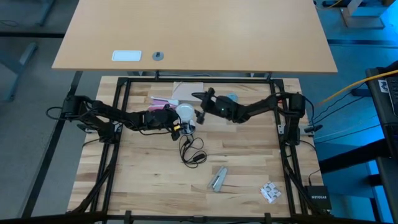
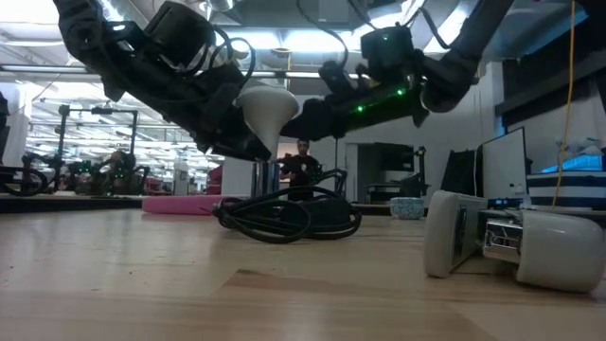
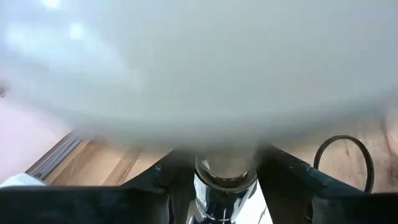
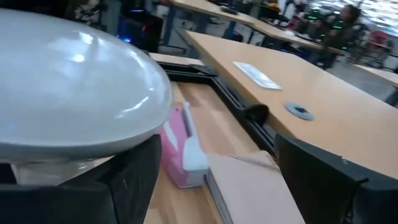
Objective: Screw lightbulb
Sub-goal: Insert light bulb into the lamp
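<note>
Lightbulb (image 1: 185, 112), high view: desk (image 1: 149, 180) centre, between both tools; black cord (image 1: 191, 152) loops at 6 o'clock.

Low view: bulb aloft, neck down. Likely light, slick, fragile glass.

Left wrist view: left tool (image 3: 214, 186) clamps the silvery socket (image 3: 219, 190) under the globe.

Right wrist view: right tool (image 4: 214, 180) wide open beside the globe; judged best hold is the globe's widest girth, gently. Smooth wood; workshop behind.

Bright overhead light, soft close-ups

Ceiling strips glare in the low view – arms there go dark against them; the lightbulb (image 3: 199, 68) is a white blur with small highlights up close.
</note>
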